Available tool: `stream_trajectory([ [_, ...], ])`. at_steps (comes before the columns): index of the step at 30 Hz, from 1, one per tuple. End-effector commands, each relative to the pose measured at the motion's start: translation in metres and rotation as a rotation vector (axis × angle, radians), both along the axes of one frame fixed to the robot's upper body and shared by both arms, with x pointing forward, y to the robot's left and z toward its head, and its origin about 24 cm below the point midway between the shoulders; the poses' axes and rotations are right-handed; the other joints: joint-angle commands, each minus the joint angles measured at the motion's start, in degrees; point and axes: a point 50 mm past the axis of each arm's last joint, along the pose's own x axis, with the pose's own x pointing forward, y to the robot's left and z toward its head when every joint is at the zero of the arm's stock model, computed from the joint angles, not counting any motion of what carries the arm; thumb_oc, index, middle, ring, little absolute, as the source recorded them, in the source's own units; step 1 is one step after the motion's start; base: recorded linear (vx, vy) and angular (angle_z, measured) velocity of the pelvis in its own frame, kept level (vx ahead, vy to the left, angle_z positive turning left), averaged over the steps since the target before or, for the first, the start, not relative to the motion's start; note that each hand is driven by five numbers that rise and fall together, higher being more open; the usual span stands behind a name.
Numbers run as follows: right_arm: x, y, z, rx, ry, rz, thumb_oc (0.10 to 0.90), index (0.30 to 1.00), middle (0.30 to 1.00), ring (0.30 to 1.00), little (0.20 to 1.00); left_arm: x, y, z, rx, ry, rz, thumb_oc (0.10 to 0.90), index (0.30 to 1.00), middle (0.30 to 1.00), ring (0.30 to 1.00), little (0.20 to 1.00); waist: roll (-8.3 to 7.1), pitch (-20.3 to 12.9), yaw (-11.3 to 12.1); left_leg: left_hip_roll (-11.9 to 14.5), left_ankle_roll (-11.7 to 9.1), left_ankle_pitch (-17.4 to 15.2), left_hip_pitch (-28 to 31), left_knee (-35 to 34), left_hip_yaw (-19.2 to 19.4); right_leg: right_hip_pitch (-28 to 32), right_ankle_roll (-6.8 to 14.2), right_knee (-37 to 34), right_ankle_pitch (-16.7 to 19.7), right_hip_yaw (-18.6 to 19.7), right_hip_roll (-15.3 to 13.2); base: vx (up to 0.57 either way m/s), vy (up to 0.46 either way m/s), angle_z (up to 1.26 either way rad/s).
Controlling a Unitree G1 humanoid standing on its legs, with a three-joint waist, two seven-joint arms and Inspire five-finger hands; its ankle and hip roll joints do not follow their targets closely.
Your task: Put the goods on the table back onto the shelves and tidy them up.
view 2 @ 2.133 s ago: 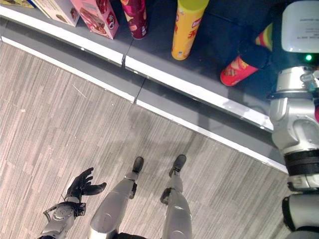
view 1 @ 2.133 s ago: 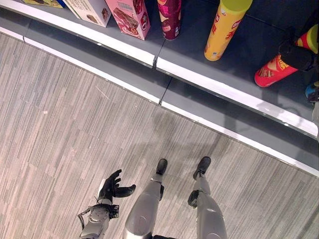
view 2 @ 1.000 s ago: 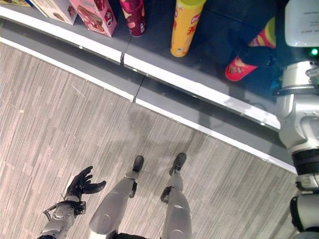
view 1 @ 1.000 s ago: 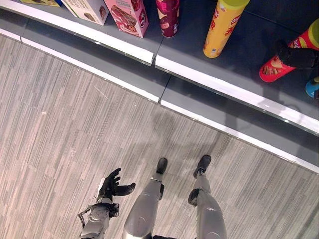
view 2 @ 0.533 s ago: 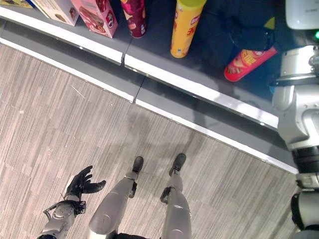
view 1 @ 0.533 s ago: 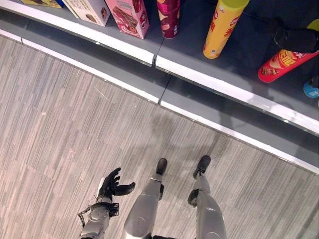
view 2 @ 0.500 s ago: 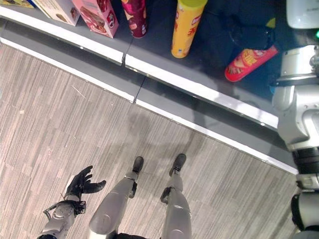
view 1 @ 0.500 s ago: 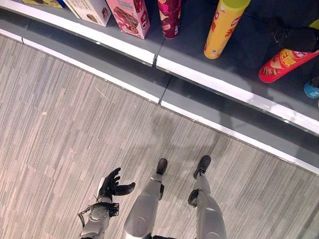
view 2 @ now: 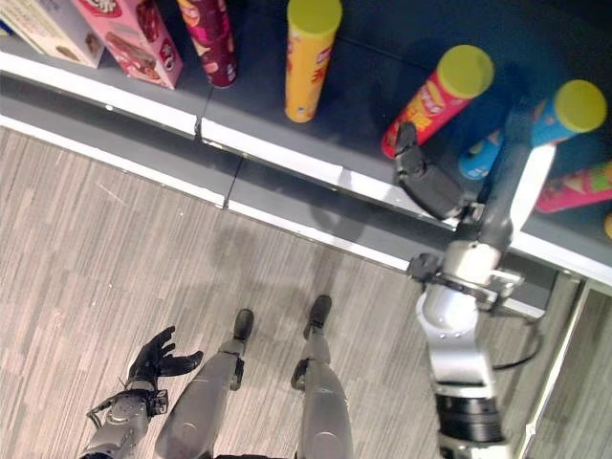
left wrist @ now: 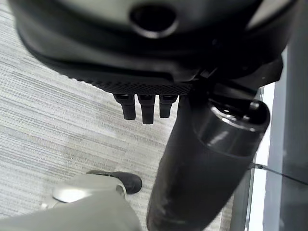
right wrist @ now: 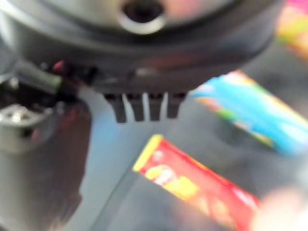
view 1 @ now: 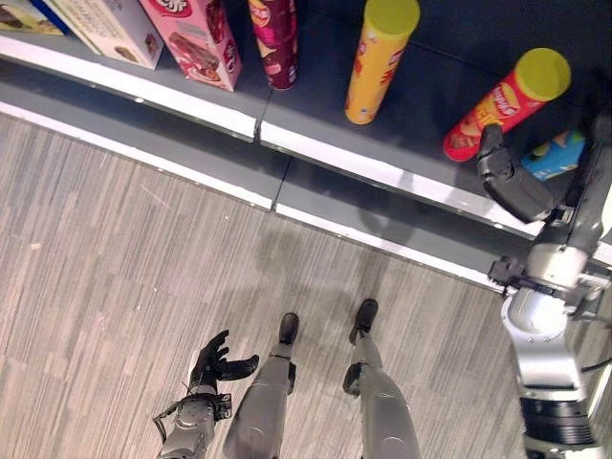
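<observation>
Red can (view 1: 505, 101) stands on the shelf (view 1: 382, 172) w/ its yellow lid up, leaning a bit, between the yellow can (view 1: 381, 59) and the blue can (view 2: 535, 129). R hand (view 1: 513, 182) sits just in front of its base, fingers straight and relaxed, holding nothing; the R wrist view shows the red can (right wrist: 192, 185) lying past the fingertips, apart from them. Looks like the reach for this item is under way and the hand is free.

L hand (view 1: 217, 361) hangs low over the floor (view 1: 115, 277) on the robot's left, fingers loosely spread, empty, idle.

Further left on the shelf: maroon can (view 1: 275, 38), pink box (view 1: 196, 43), white box (view 1: 105, 29), all upright.

Next move, prob: close the R hand around the red can to grasp it w/o knocking the can or the blue one beside it. Risk: the arm is close to both cans, so a careless move could tip them
</observation>
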Motion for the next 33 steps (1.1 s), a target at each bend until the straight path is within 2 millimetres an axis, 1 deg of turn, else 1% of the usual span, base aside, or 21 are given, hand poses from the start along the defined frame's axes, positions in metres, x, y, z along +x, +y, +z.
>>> stream_trajectory([
  [1, -0.016, -0.004, 0.048, -0.042, -0.278, 0.152, 0.800, 0.900, 0.900, 0.900, 0.900, -0.030, 0.025, -0.008, 0.033, 0.061, 0.082, 0.800, 0.900, 0.900, 0.900, 0.900, 0.77, -4.40, 1.23, 4.98, -3.59, 5.19, 5.18, -16.01, -2.50, 8.84, 8.97, 1.08, -6.00, -2.85, -5.70, 0.02, 0.007, -0.40],
  [4, -0.012, -0.002, 0.043, -0.025, -0.247, 0.191, 0.800, 0.900, 0.900, 0.900, 0.900, -0.029, 0.024, -0.008, 0.027, 0.055, 0.078, 0.800, 0.900, 0.900, 0.900, 0.900, 0.77, -4.17, 1.18, 4.94, -3.60, 5.12, 5.24, -15.86, -2.41, 8.76, 8.89, 1.26, -6.10, -2.76, -5.66, 0.00, 0.002, -0.15],
  [8, 0.000, -0.002, 0.025, 0.083, -0.175, 0.254, 0.800, 0.900, 0.900, 0.900, 0.900, -0.032, 0.023, -0.010, 0.025, 0.065, 0.072, 0.800, 0.900, 0.900, 0.900, 0.900, 1.11, -3.57, 1.55, 5.03, -3.73, 5.14, 4.99, -15.62, -2.37, 8.47, 8.75, 1.35, -6.21, -2.62, -5.62, -0.01, 0.001, 0.05],
  [11, 0.012, -0.005, 0.013, 0.142, -0.107, 0.265, 0.800, 0.900, 0.900, 0.900, 0.900, -0.036, 0.023, -0.012, 0.023, 0.079, 0.068, 0.800, 0.900, 0.900, 0.900, 0.900, 1.43, -3.42, 1.97, 5.07, -3.75, 5.20, 4.92, -15.71, -2.41, 8.45, 8.74, 1.32, -6.19, -2.82, -5.76, 0.00, 0.000, 0.00],
  [13, 0.016, -0.007, 0.010, 0.143, -0.080, 0.251, 0.800, 0.900, 0.900, 0.900, 0.900, -0.036, 0.022, -0.012, 0.021, 0.080, 0.062, 0.800, 0.900, 0.900, 0.900, 0.900, 1.66, -3.39, 2.27, 5.01, -3.78, 5.26, 4.90, -15.77, -2.41, 8.47, 8.74, 1.33, -6.22, -2.90, -5.87, 0.00, 0.000, 0.00],
  [14, 0.064, -0.040, 0.066, 0.097, -0.069, 0.149, 0.800, 0.900, 0.900, 0.900, 0.900, -0.021, 0.055, 0.010, 0.099, -0.022, 0.131, 0.800, 0.900, 0.900, 0.900, 0.900, -2.00, 1.56, 6.66, 10.11, -7.48, 5.59, -5.59, -11.27, -5.85, 3.01, 6.83, 6.93, -11.56, -1.86, -3.13, 0.00, 0.000, 0.00],
  [22, 0.066, -0.042, 0.074, 0.079, -0.088, 0.124, 0.800, 0.900, 0.900, 0.900, 0.900, -0.027, 0.053, 0.005, 0.093, 0.012, 0.127, 0.800, 0.900, 0.900, 0.900, 0.900, -1.28, 1.56, 6.71, 10.02, -7.43, 5.87, -3.60, -12.47, -5.94, 5.12, 6.89, 6.70, -12.17, -1.98, -3.12, -0.01, -0.021, -0.03],
  [26, 0.067, -0.044, 0.080, 0.070, -0.099, 0.109, 0.800, 0.900, 0.900, 0.900, 0.900, -0.027, 0.053, 0.003, 0.090, 0.019, 0.133, 0.800, 0.900, 0.900, 0.900, 0.900, -1.19, 1.56, 6.54, 9.86, -7.36, 6.47, -3.48, -13.10, -6.02, 5.36, 7.16, 6.29, -11.80, -2.13, -3.33, -0.03, -0.004, -0.17],
  [30, 0.067, -0.043, 0.080, 0.073, -0.101, 0.111, 0.800, 0.900, 0.900, 0.900, 0.900, -0.028, 0.054, 0.002, 0.091, 0.024, 0.139, 0.800, 0.900, 0.900, 0.900, 0.900, -1.22, 1.56, 6.72, 10.20, -7.52, 6.40, -3.07, -13.36, -5.99, 5.77, 7.12, 6.04, -11.91, -2.19, -3.12, -0.01, -0.006, 0.07],
  [33, 0.068, -0.043, 0.084, 0.067, -0.110, 0.110, 0.800, 0.900, 0.900, 0.900, 0.900, -0.028, 0.054, 0.001, 0.094, 0.032, 0.140, 0.800, 0.900, 0.900, 0.900, 0.900, -1.09, 1.56, 6.84, 9.97, -7.42, 7.01, -3.01, -14.01, -6.37, 6.20, 7.23, 5.77, -11.75, -2.63, -3.33, -0.01, -0.011, 0.00],
])
